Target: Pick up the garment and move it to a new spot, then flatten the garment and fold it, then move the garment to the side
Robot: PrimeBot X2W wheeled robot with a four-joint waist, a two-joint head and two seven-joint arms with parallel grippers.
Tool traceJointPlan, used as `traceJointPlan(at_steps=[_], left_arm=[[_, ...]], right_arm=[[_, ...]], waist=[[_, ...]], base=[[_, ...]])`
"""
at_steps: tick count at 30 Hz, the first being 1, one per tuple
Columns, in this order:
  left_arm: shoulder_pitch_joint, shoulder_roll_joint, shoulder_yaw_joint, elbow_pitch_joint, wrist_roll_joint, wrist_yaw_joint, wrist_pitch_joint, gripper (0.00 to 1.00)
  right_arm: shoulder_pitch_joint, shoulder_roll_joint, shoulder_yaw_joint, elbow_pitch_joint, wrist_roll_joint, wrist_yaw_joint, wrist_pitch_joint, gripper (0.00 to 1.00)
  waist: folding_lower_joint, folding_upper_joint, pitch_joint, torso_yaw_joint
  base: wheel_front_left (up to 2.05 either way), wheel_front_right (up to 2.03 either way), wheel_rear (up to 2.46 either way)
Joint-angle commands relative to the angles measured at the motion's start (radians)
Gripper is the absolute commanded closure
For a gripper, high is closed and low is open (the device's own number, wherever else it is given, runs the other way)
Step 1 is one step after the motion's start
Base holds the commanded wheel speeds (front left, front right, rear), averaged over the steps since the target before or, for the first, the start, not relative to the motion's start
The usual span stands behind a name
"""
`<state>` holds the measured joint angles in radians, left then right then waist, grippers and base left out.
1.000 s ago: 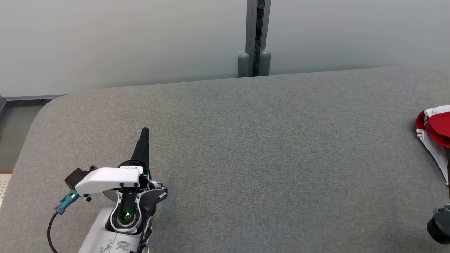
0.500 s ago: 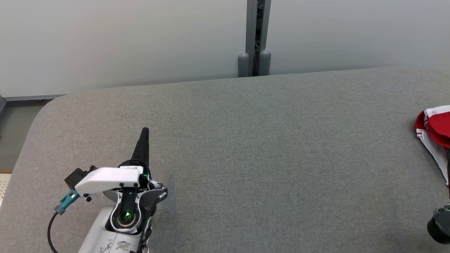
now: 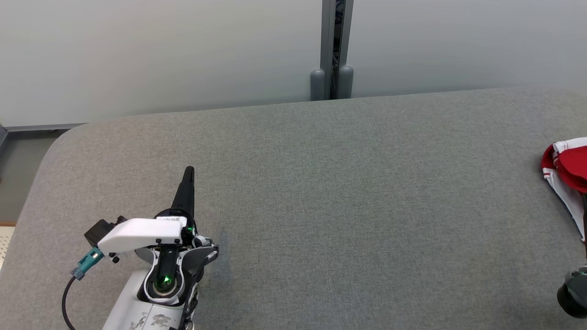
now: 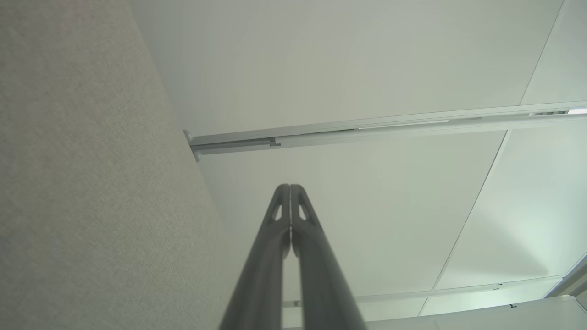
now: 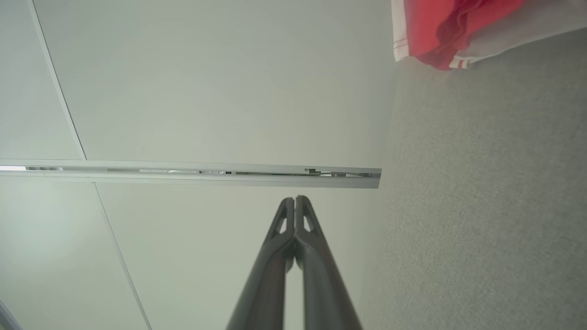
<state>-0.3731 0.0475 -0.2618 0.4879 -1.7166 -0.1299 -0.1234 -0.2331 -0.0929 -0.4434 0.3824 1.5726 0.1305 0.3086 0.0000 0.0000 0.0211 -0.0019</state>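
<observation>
Lettering (image 3: 170, 220) on left gripper (image 3: 188, 171) is too small to read.

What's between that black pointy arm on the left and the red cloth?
Nothing: in the head view, only the bare grey fabric surface stretches from the left gripper to the garment.

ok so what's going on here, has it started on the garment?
Not yet. The red-and-white garment lies bunched at the right edge of the grey table, untouched. The left fingers are shut over the table's near left, holding nothing. The right fingers are shut and empty too, close to the garment but apart from it.
</observation>
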Motion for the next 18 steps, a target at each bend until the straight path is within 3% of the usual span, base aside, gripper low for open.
traceJointPlan(at_steps=[1,18], left_arm=[[-0.007,0.005,0.001,0.0,0.001,-0.004,0.004,1.0],[-0.007,0.005,0.001,-0.001,0.001,-0.004,0.004,1.0]], right_arm=[[-0.002,-0.002,-0.002,0.003,-0.005,0.0,0.005,1.0],[-0.002,-0.002,-0.002,0.003,-0.005,0.0,0.005,1.0]], waist=[[0.0,0.0,0.0,0.0],[0.0,0.0,0.0,0.0]], base=[[0.0,0.0,0.0],[0.0,0.0,0.0]])
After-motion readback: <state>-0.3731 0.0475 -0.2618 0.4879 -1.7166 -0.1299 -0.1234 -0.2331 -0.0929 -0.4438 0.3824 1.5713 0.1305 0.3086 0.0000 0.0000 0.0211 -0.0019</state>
